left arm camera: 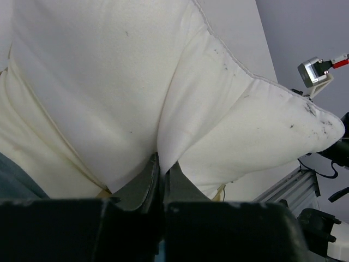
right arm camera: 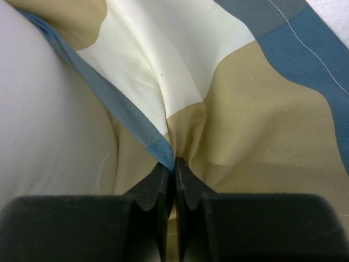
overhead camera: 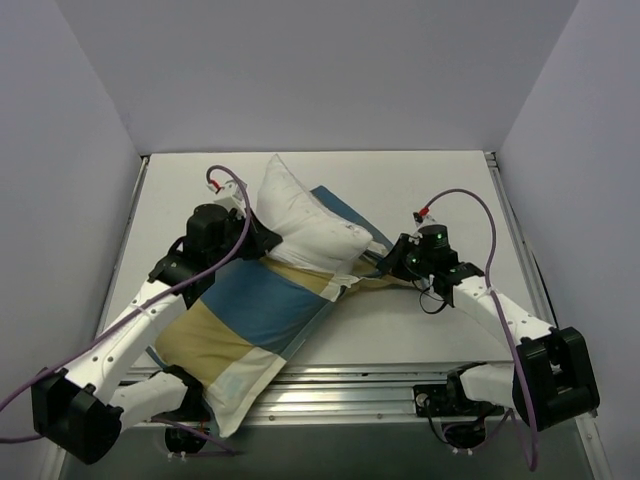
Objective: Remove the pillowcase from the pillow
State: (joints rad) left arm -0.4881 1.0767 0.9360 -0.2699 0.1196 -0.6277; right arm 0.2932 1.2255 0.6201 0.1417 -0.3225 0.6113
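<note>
The pillow lies diagonally on the table, its long axis running from the near-left corner toward the far middle. Its bare white end points away from the arm bases, and the rest sits inside the pillowcase, whose closed end hangs at the near edge. The left gripper has its fingers pressed together on a fold of the bare pillow. The right gripper pinches the pillowcase hem at the open mouth, where blue meets tan. To do this step well, I judge the 2 grips should work along that diagonal, the hem drawn over the pillow toward its bare end. A slow pull would help neither thin pinch slip.
</note>
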